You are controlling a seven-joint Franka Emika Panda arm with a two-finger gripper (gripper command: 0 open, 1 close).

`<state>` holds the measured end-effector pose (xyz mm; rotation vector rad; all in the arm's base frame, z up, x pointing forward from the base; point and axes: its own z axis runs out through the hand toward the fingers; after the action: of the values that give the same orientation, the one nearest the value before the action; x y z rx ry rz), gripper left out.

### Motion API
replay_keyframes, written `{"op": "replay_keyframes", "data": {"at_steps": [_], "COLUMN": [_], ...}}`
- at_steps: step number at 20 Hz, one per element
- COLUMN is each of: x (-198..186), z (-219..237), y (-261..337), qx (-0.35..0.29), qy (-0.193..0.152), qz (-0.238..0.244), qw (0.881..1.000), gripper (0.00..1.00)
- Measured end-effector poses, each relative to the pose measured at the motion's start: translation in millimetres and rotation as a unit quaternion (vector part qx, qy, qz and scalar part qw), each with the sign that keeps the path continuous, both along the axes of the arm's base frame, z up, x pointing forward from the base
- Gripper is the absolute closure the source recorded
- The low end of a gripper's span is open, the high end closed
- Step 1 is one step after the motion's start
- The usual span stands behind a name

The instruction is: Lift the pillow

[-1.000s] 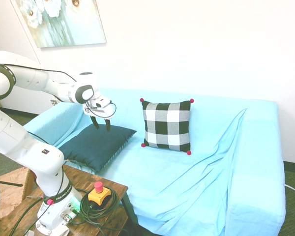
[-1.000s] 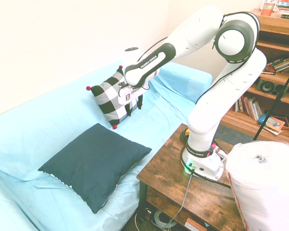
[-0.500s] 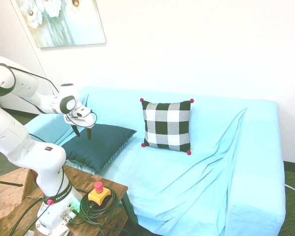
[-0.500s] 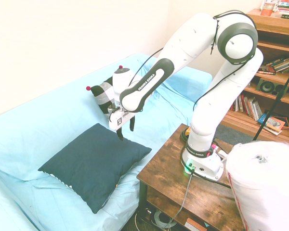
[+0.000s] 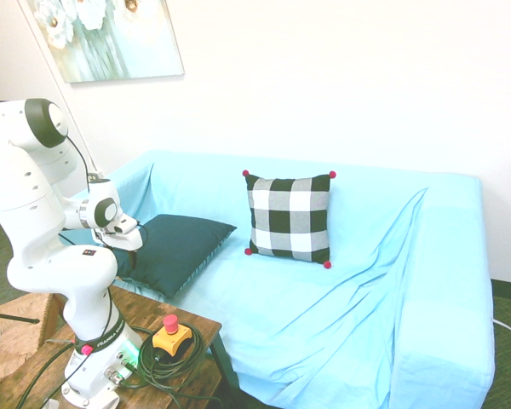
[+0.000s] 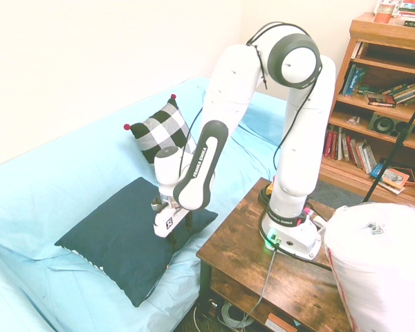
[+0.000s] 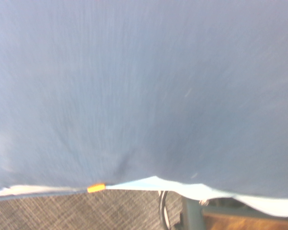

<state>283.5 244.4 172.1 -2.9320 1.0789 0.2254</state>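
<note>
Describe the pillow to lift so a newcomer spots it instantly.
Find the light blue sofa. The pillow lies flat on its seat at the end nearest the robot arm and wooden side table. It is plain dark teal, while the other cushion stands upright, black-and-white checked with red pom-poms.

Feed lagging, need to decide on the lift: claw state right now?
Claw: down at the pillow's near edge; fully open, and no grip on it shows.

Pillow [image 6: 117, 235] lies on sofa [image 6: 48, 187], beside table [image 6: 277, 270].
</note>
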Motion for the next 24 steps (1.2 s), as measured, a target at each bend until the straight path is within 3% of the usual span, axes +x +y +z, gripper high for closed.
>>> {"op": "replay_keyframes", "data": {"at_steps": [4, 13, 24], "x": [-17.1, -35.8, -7.8], "z": [-26.0, -88.5, -106.4], "y": [10.1, 2.1, -15.2], "qx": [0.004, 0.023, 0.026], "qy": [0.013, -0.010, -0.051], "qz": [-0.007, -0.029, -0.036], "qw": [1.000, 0.999, 0.998], "gripper": [0.00, 0.00, 0.00]}}
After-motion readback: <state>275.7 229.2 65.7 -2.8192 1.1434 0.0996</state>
